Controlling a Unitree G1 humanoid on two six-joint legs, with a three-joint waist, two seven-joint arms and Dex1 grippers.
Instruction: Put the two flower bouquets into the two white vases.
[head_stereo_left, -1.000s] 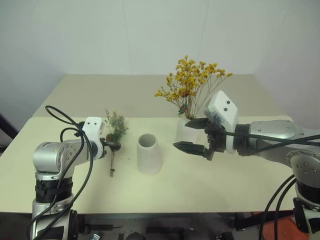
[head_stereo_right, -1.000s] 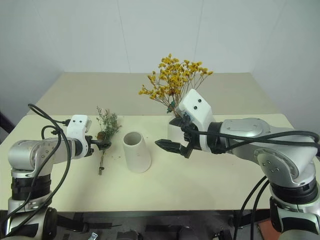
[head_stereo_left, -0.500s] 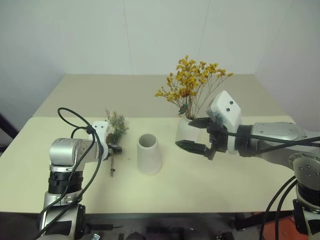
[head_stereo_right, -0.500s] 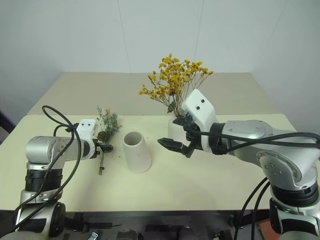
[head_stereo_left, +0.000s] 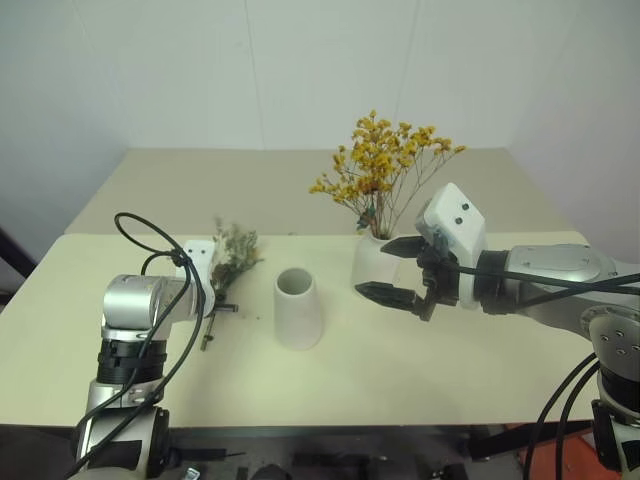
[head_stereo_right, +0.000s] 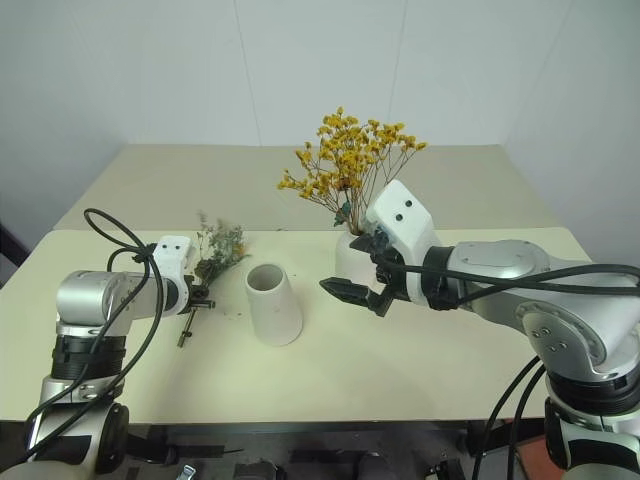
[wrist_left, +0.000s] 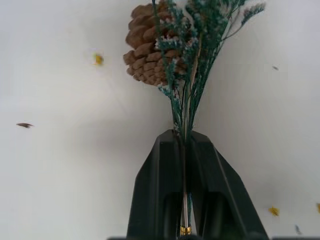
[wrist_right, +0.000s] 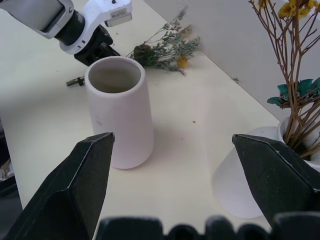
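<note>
**Half done: one bunch in its vase, the second just gripped**

Found the left gripper (wrist_left: 182, 137) nearest, clamped tight on the thin stems of the grey-green sprig (wrist_left: 185, 60), with no gap left between the black fingers (wrist_left: 155, 190). Saw the foliage and the brown cone (wrist_left: 145, 45) fanning out just beyond the fingertips, and the cut end of the stems trailing back behind the grip, low over the table (head_stereo_left: 400, 380). Could not tell whether that end had cleared the surface. Noted a few loose yellow crumbs on the tabletop around the hand.

Placed the empty vase (head_stereo_left: 298, 308) just inboard of that hand, upright, mouth open and unobstructed, well within reach but not yet approached. Judged this to be the sprig's destination, since nothing stood in it.

Saw the right gripper (wrist_right: 172, 139) farther on, jaws spread wide and holding nothing, hanging above the table between the two vases, with the empty one ahead of its one finger and the filled vase (wrist_right: 245, 175) beside the other. Touched neither, as far as could be seen.

Found the yellow bouquet (head_stereo_left: 385, 170) farthest back, standing upright with its stems down inside the filled vase, right behind that open hand.

Reckoned the first half finished. Left to do: lift the sprig, turn it stems-down, lower it into the empty vase and release. Expected care with the light, brittle stems at the rim.
</note>
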